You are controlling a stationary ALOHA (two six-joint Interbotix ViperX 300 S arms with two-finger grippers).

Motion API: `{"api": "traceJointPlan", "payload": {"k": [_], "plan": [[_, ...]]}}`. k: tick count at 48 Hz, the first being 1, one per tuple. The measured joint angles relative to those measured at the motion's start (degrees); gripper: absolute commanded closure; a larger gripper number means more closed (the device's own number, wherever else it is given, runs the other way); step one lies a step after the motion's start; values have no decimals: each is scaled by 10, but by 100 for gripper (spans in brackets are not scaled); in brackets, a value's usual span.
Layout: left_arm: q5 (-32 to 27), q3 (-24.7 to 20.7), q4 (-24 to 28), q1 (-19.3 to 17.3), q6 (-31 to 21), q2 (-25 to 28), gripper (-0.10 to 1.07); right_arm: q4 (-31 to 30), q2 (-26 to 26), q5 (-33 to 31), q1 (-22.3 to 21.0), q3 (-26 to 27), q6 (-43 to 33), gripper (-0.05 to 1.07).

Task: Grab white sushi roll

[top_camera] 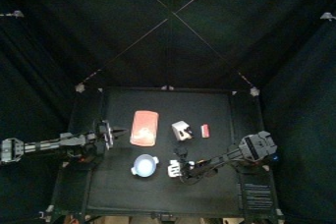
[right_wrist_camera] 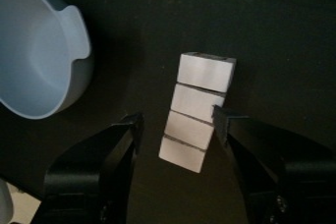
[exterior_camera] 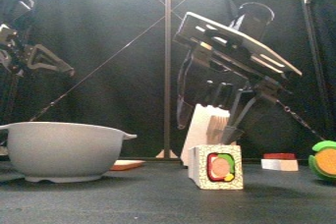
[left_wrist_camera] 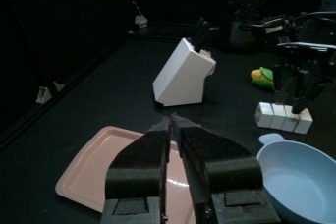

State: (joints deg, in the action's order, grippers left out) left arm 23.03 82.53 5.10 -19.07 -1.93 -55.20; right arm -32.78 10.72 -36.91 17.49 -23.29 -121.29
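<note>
Right wrist view: spread fingers point(right_wrist_camera: 182, 130) flank white sushi roll point(right_wrist_camera: 199, 110) (no lettering visible)

The bowl point(top_camera: 144, 165) is placed at the table's point(top_camera: 118, 105) six o'clock; the sushi roll point(top_camera: 176, 170) lies beside it toward three o'clock, the slab point(top_camera: 144, 128) behind at twelve.
</note>
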Motion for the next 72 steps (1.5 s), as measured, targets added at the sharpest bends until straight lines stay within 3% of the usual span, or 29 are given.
{"api": "traceJointPlan", "payload": {"k": [11,59,72], "plan": [[0,0,0,0,0,0,43,-2,4,-54,1,15,1,12],[0,1,0,0,0,0,43,-9,62,-54,2,30,1,13],[0,1,0,0,0,0,43,-11,62,-54,1,32,1,26]]}}
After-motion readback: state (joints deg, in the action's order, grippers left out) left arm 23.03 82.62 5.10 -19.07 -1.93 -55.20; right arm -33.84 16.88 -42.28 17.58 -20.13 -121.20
